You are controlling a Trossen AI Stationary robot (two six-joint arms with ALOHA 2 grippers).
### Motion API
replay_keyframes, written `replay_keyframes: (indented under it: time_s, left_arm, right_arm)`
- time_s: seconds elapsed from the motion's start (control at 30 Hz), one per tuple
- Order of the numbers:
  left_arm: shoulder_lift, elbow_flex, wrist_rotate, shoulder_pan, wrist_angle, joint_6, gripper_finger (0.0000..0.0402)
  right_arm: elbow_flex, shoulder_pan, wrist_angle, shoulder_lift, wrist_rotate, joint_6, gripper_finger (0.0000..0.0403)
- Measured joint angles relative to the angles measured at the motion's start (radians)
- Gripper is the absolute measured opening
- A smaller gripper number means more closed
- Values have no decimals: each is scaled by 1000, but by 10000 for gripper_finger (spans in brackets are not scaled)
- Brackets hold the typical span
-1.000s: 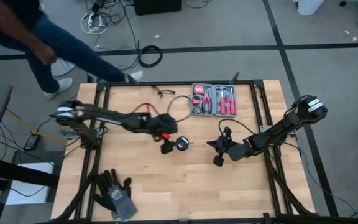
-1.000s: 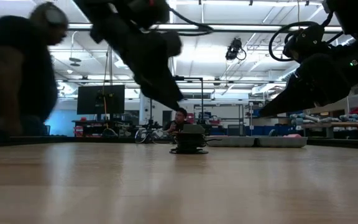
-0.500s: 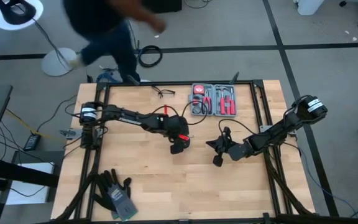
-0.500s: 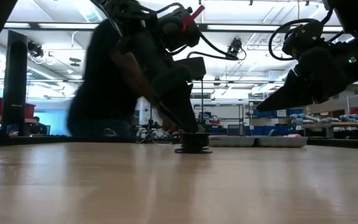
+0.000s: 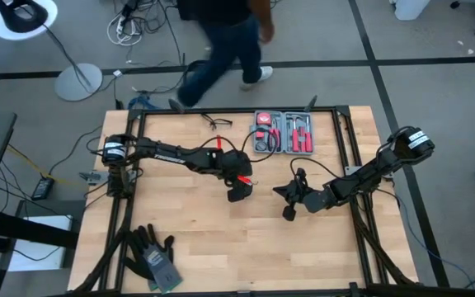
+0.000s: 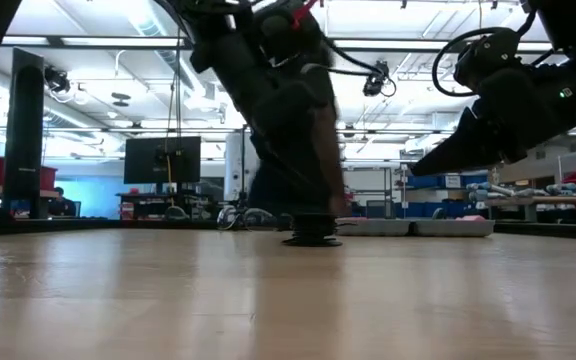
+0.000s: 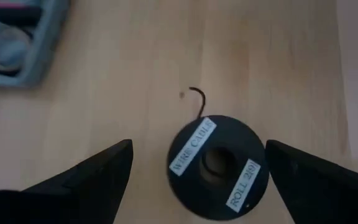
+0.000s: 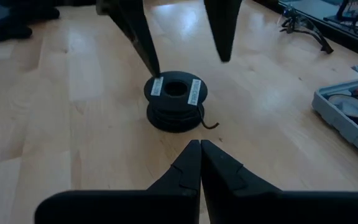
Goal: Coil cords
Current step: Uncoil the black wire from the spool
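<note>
The cord is a thin black wire wound on a small black spool (image 7: 219, 167) with white labels. The spool lies flat on the wooden table (image 5: 221, 239) near its middle, and a short wire end (image 7: 197, 99) curls out from it. My left gripper (image 7: 197, 144) is open, slanting down from the table's left. One finger stands on each side of the spool (image 8: 176, 99), and neither clearly touches it. In the high view this gripper (image 5: 237, 191) hides the spool. My right gripper (image 8: 199, 146) is shut, just right of the spool, pointing at it and holding nothing.
A grey tool case (image 5: 283, 132) with red-handled pliers lies at the far edge. A pair of black safety glasses (image 5: 217, 124) lies to its left. Dark gloves (image 5: 155, 256) sit at the near left corner. A person (image 5: 229, 33) walks on the floor beyond the far edge.
My left gripper has gone toward the table's right and slightly down, still open, until its fingers stand on either side of the spool. The spool has stayed in place. The person beyond the far edge has walked from left to right.
</note>
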Motion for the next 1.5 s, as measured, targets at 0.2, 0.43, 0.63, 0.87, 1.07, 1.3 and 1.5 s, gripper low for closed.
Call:
replay_keyframes:
  time_s: [0.2, 0.43, 0.63, 0.87, 1.07, 1.3, 1.5]
  left_arm:
    - [-7, 0, -53, 19, -25, 13, 367]
    - [-3, -16, -49, 24, -2, 9, 367]
    - [-3, -48, -50, 25, 19, -10, 367]
    - [-3, -48, -49, 21, 17, -10, 367]
    - [7, -48, -49, 13, 27, -10, 367]
    - [30, -48, -53, 12, 47, -11, 367]
    - [31, -48, -64, 11, 72, -12, 367]
  right_arm:
    - [0, 0, 10, 0, 0, 9, 10]
    - [0, 0, 37, 0, 0, 10, 7]
    - [0, -11, 88, 0, 1, 10, 8]
    - [0, -33, 145, 0, 1, -51, 8]
    - [0, -50, 179, 0, 1, -53, 8]
    - [0, -55, 208, 0, 1, -53, 8]
    - [0, -70, 178, 5, 0, -92, 8]
